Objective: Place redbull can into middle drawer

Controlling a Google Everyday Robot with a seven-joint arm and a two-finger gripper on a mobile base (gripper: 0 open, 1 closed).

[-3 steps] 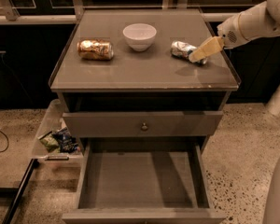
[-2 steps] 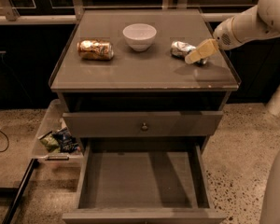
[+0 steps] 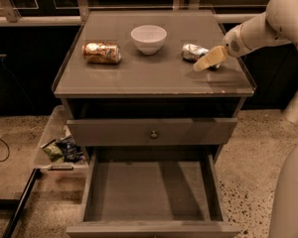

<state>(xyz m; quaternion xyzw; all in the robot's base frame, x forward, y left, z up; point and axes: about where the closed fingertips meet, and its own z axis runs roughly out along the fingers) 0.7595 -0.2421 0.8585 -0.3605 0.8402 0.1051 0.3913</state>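
Note:
The redbull can (image 3: 191, 51), slim, silver and dented, lies on its side at the right of the cabinet top (image 3: 149, 76). My gripper (image 3: 209, 59) hangs low over the top, just right of the can and touching or nearly touching it; it partly hides the can's right end. The middle drawer (image 3: 149, 192) is pulled out wide at the bottom front, and its flat grey floor is bare.
A white bowl (image 3: 148, 37) stands at the back middle of the top. A fatter gold-orange can (image 3: 102, 53) lies at the left. A shut drawer front with a round knob (image 3: 153, 133) sits above the open drawer. A clear bin of packets (image 3: 59, 148) stands on the floor at the left.
My gripper has moved a little left and down, closer to the redbull can. The can, the bowl and the drawer have not moved.

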